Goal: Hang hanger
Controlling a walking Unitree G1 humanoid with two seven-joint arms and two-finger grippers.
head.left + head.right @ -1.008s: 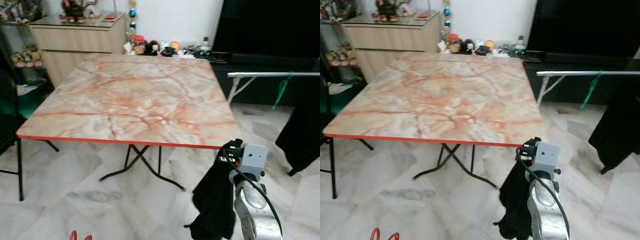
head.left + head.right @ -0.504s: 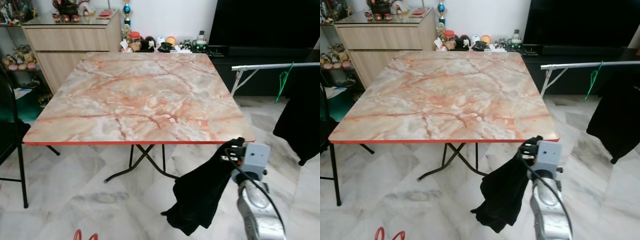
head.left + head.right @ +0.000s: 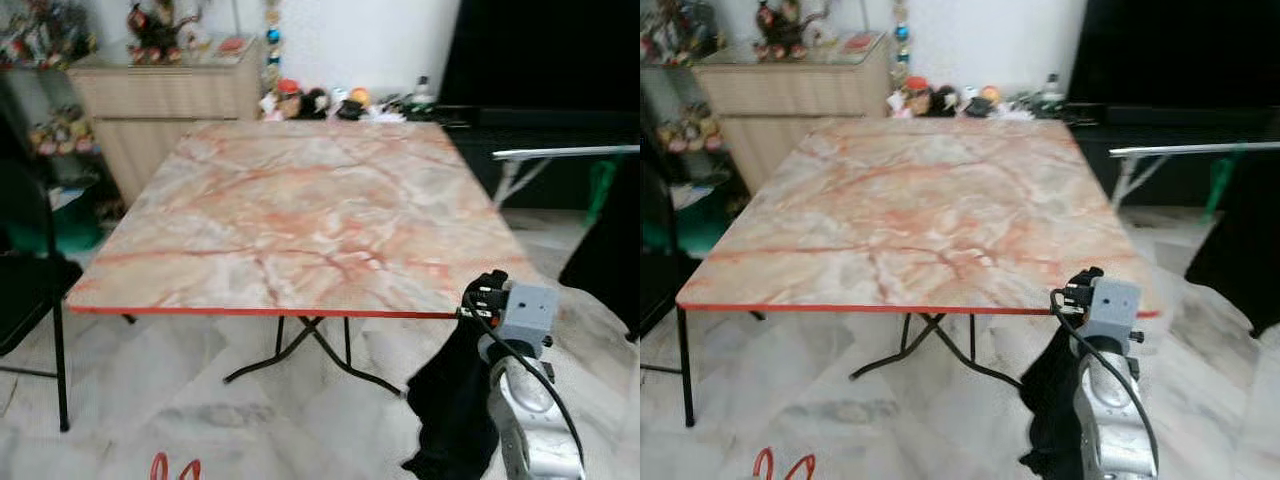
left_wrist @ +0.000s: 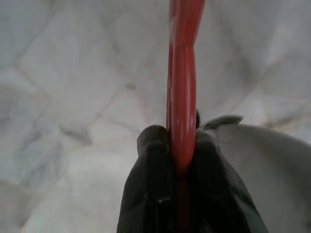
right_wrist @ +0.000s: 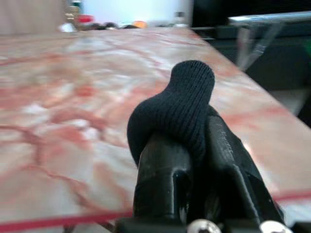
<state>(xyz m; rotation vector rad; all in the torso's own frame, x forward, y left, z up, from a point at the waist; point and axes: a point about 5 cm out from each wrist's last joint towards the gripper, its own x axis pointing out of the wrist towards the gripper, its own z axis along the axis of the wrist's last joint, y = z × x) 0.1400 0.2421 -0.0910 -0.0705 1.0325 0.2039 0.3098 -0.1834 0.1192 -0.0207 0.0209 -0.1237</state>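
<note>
In the left wrist view my left gripper [image 4: 181,136] is shut on a red plastic hanger [image 4: 182,73] over the marble floor. The hanger's red loops [image 3: 172,467] show at the lower edge of the left eye view. My right gripper [image 3: 488,285], held at the near right corner of the marble table [image 3: 320,200], is shut on a black knit garment [image 5: 180,102]. That cloth [image 3: 455,400] hangs down beside the silver arm. A metal drying rack bar [image 3: 570,152] stands to the right, beyond the table.
A green hanger [image 3: 603,185] and a dark garment [image 3: 610,270] hang on the rack. A black chair [image 3: 30,280] stands at the table's left. A wooden cabinet [image 3: 170,100] and small toys line the far wall. The picture is blurred.
The camera has shifted and blurred. The black garment, flung out to the left half a second ago, now hangs straight down under my right gripper.
</note>
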